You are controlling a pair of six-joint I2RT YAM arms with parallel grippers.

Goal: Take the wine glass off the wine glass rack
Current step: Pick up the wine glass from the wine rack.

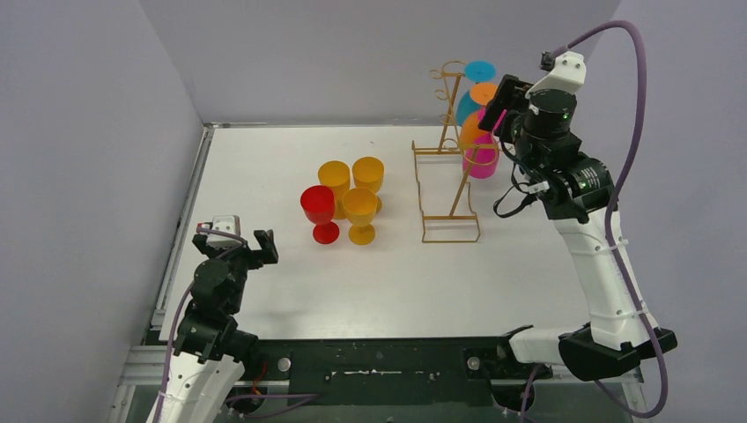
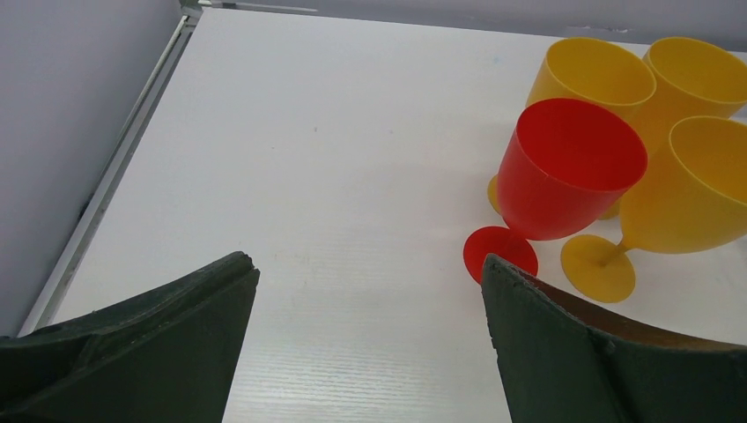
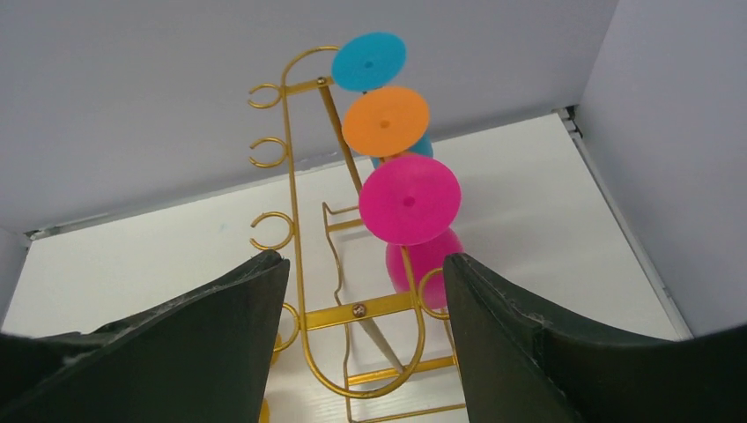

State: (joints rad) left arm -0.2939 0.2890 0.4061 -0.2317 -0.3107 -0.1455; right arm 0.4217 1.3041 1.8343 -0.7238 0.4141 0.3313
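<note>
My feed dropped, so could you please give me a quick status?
Both grippers open, empty: left gripper low, right gripper facing wine glass rack. Pink wine glass hangs nearest, untouched. Table glasses stand clear of rack.

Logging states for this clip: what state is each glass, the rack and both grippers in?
wine glass rack, upright, three glasses hung.
blue glass, hanging upside down, topmost.
orange glass, hanging upside down, middle.
pink glass, hanging upside down, lowest.
red glass, standing upright.
yellow glasses, three, upright beside the red.
left gripper, open, empty.
right gripper, open, empty, facing rack.
</note>
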